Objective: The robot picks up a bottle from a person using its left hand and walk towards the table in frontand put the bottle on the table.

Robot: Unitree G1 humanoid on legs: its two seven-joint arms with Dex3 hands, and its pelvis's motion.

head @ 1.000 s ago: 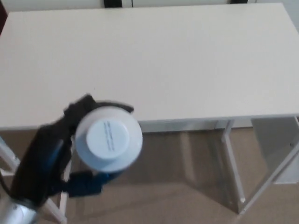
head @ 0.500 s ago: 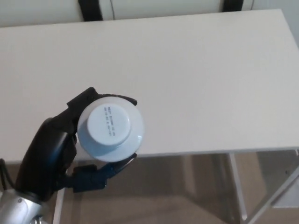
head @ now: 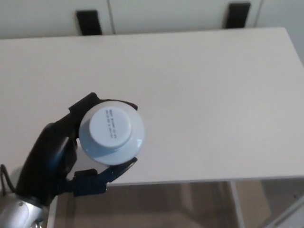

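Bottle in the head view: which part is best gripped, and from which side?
Grip the bottle around its body below the cap, coming from the side. It stands upright, cap facing the camera, so the round wall suits a wrap. The left robot hand does just that from the robot's left, fingers curled round it over the table.

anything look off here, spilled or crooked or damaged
Nothing stands out. The left hand is shut on the bottle, which is seen end-on from above, over the near edge of the white table. No spill, mark or damage shows on the tabletop or on the bottle's visible end.
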